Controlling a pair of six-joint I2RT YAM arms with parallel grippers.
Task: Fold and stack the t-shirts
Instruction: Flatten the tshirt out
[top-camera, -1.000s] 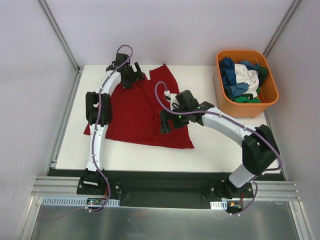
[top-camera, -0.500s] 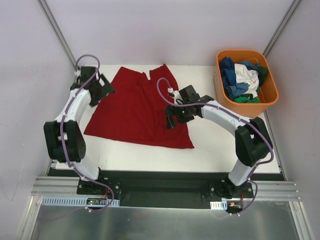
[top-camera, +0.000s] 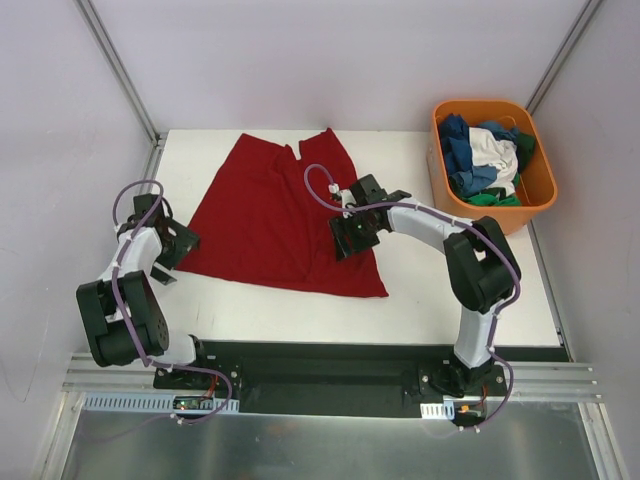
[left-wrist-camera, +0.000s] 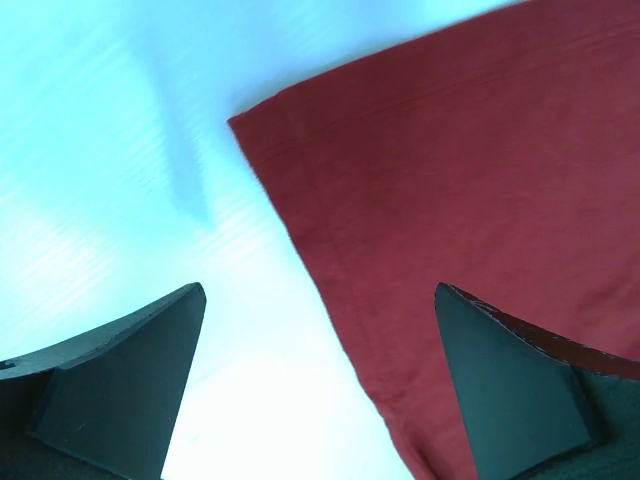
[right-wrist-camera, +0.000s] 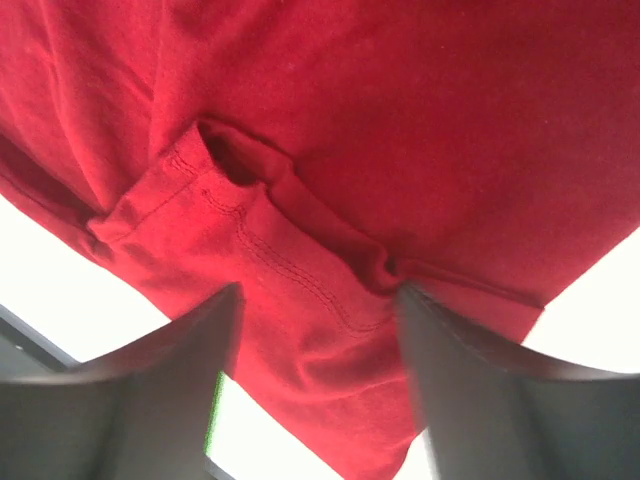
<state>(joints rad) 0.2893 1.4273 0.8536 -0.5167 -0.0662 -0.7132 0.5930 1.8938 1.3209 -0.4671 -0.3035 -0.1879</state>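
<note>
A large dark red t-shirt (top-camera: 270, 215) lies spread flat on the white table (top-camera: 450, 290). My left gripper (top-camera: 172, 250) is open at the shirt's near left corner. In the left wrist view (left-wrist-camera: 318, 292) its fingers straddle the hemmed edge of the red cloth (left-wrist-camera: 460, 170), low over the table. My right gripper (top-camera: 348, 240) is open over the shirt's right edge. In the right wrist view (right-wrist-camera: 320, 292) its fingers stand either side of a bunched, stitched sleeve fold (right-wrist-camera: 290, 260). Blue, white and green shirts (top-camera: 487, 155) lie piled in the tub.
An orange plastic tub (top-camera: 540, 195) stands at the table's far right corner. Grey walls with metal frame rails close in the left, back and right. A black base rail (top-camera: 320, 365) runs along the near edge.
My left arm has swung from the shirt's far left corner down to its near left corner. My right gripper has shifted slightly right and its arm has folded in; the shirt lies flatter.
</note>
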